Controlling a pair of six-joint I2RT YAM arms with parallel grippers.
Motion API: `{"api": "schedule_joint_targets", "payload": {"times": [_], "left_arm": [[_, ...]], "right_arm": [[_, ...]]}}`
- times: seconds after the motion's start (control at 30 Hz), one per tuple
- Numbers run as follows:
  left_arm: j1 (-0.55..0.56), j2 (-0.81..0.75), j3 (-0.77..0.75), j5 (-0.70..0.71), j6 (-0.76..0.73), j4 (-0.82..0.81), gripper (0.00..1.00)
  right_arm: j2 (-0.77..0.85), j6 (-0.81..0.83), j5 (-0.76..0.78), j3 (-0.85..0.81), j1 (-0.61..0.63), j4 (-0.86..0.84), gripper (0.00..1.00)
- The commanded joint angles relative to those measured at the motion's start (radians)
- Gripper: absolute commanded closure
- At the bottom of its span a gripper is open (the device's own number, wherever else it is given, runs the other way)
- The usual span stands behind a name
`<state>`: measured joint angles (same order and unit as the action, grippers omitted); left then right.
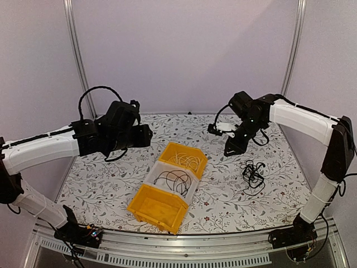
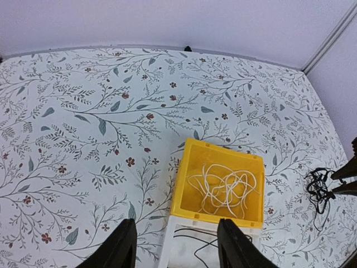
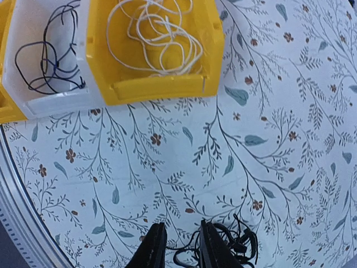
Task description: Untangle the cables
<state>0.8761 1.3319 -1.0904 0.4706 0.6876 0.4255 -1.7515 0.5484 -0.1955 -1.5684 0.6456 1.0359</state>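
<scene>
A tangled bunch of black cables lies on the floral table at the right. It also shows in the right wrist view and the left wrist view. My right gripper hangs above and just left of it, open and empty, in its own view. Pale cream cables lie in a yellow bin. Black cables lie in a white bin. My left gripper is part open and empty, raised left of the bins, in its own view.
An empty yellow bin stands nearest the front, in a diagonal row with the other two bins. The table's metal front rail runs along the bottom. Walls close in at the back and on both sides.
</scene>
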Motion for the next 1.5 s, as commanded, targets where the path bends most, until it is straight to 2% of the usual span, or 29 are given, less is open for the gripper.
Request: {"api": "schedule_joint_targets", "payload": {"times": [0.0,0.13,0.3,0.5,0.73,0.83,0.87,0.9,0.93,0.97,1.13,1.2,1.23,1.27,1.47], "left_arm": [[-0.012,0.100,-0.125,-0.102,-0.152,-0.045,0.48],[-0.012,0.178,-0.181,-0.156,-0.174,-0.060,0.48],[-0.012,0.217,-0.202,-0.199,-0.166,-0.091,0.47],[-0.011,0.235,-0.224,-0.220,-0.176,-0.079,0.47],[-0.011,0.218,-0.211,-0.214,-0.157,-0.076,0.48],[-0.011,0.210,-0.198,-0.210,-0.148,-0.077,0.47],[-0.011,0.207,-0.193,-0.210,-0.145,-0.080,0.48],[-0.010,0.205,-0.189,-0.211,-0.144,-0.084,0.48],[-0.011,0.205,-0.187,-0.211,-0.144,-0.088,0.47],[-0.010,0.204,-0.188,-0.214,-0.144,-0.089,0.47],[0.017,0.197,-0.182,-0.254,-0.253,-0.200,0.46],[0.054,0.208,-0.185,-0.276,-0.336,-0.268,0.45],[0.107,0.235,-0.209,-0.293,-0.438,-0.330,0.45],[0.128,0.253,-0.229,-0.300,-0.477,-0.345,0.44],[0.254,0.408,-0.388,-0.374,-0.671,-0.460,0.41]], "right_arm": [[0.165,0.066,0.032,0.221,-0.099,-0.039,0.76],[0.305,0.100,0.088,0.460,-0.109,-0.070,0.77],[0.380,0.084,0.099,0.658,-0.109,-0.130,0.70],[0.335,0.066,0.096,0.771,-0.108,-0.251,0.62],[0.233,0.067,0.110,0.814,-0.108,-0.377,0.62],[0.215,0.061,0.099,0.807,-0.109,-0.395,0.71],[0.216,0.061,0.088,0.800,-0.109,-0.394,0.76],[0.219,0.061,0.073,0.792,-0.108,-0.387,0.88],[0.222,0.061,0.050,0.772,-0.107,-0.365,0.99],[0.233,0.059,0.017,0.736,-0.107,-0.331,1.00],[0.405,0.105,-0.191,0.469,-0.106,-0.094,1.00],[0.448,0.153,-0.200,0.353,-0.107,0.003,1.00],[0.471,0.189,-0.192,0.189,-0.106,0.090,1.00],[0.469,0.197,-0.185,0.131,-0.107,0.119,1.00],[0.422,0.177,-0.178,-0.224,-0.107,0.193,1.00]]}}
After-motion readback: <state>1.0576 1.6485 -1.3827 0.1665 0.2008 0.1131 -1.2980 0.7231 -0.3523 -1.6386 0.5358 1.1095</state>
